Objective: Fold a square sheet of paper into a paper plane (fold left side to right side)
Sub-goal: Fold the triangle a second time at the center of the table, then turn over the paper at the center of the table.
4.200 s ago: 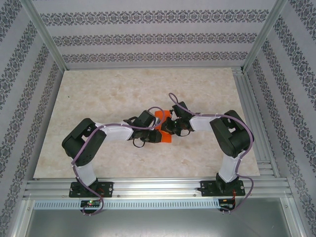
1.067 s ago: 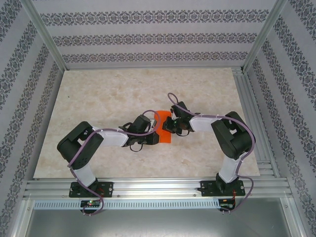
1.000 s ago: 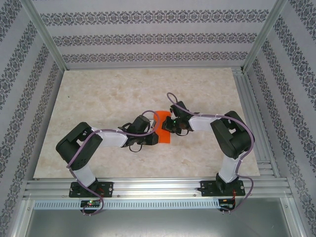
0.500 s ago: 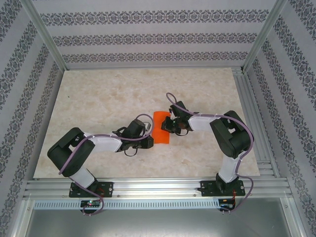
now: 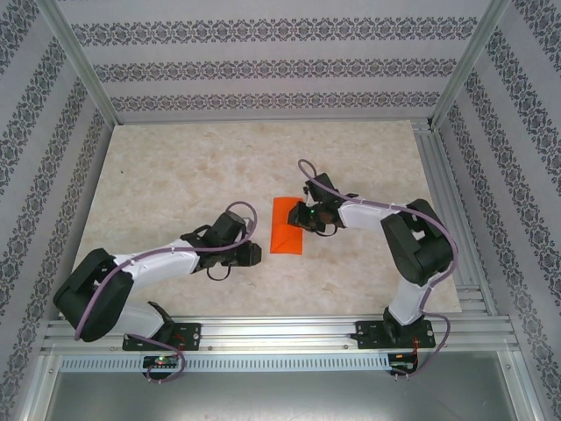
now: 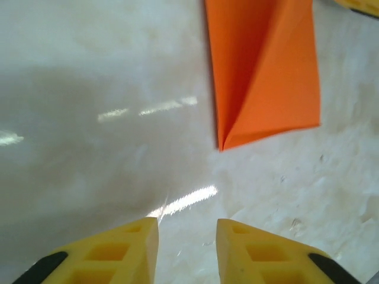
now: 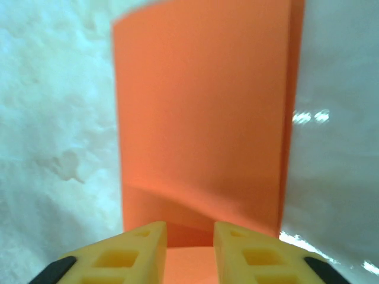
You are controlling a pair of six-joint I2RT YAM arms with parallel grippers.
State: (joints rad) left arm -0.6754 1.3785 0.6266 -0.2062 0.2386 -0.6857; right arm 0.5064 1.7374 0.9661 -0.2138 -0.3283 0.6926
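Note:
The square sheet of paper point(image 5: 287, 227) is bright orange and lies on the table folded over into a tall rectangle. In the left wrist view the paper point(image 6: 260, 71) shows a diagonal crease and a pointed near corner. My left gripper point(image 5: 256, 254) sits a short way to the paper's left, apart from it. Its yellow jaws point(image 6: 187, 236) are open over bare table. My right gripper point(image 5: 304, 219) is at the paper's right edge. Its jaws point(image 7: 189, 236) stand apart, with the orange paper point(image 7: 201, 118) running under and between them.
The marble-patterned tabletop point(image 5: 193, 175) is ringed by an aluminium frame point(image 5: 263, 333) and patterned walls. Both arm bases sit at the near edge.
My left arm has drawn back left and toward the near edge, off the paper. Both grippers have opened. The folded paper now lies uncovered on its left half.

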